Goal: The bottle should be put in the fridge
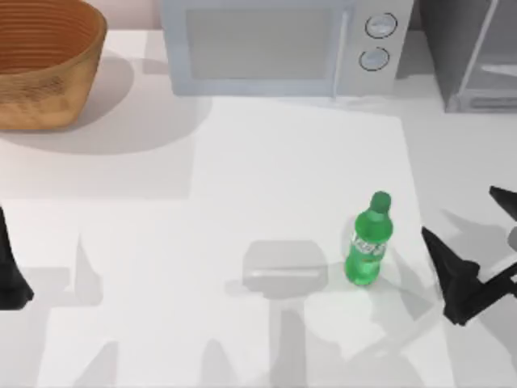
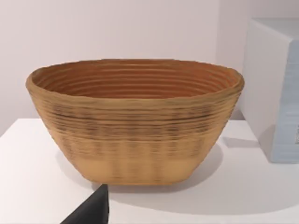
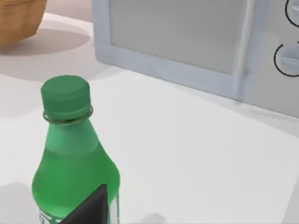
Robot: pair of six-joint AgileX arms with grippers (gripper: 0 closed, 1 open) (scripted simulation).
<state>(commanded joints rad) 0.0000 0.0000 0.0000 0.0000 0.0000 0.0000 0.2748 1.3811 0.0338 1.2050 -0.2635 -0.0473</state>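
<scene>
One green bottle (image 1: pixel 369 242) is standing upright on the white table (image 1: pixel 242 210), not yet gripped.

Nothing of the task looks done so far: the bottle is sitting right of the table's middle, well apart from the fridge (image 1: pixel 468 48), which is showing at the far right corner beside the microwave (image 1: pixel 283 44). The right gripper (image 1: pixel 472 242) is hovering just right of the bottle with its fingers spread wide and holding nothing; one dark fingertip is showing close against the bottle in the right wrist view, though contact is hard to judge. The left gripper (image 1: pixel 10 271) is waiting at the left edge, facing the wicker basket (image 1: pixel 44 61); I cannot tell how far its fingers are parted. Gripping, carrying and placing inside the fridge all remain.
</scene>
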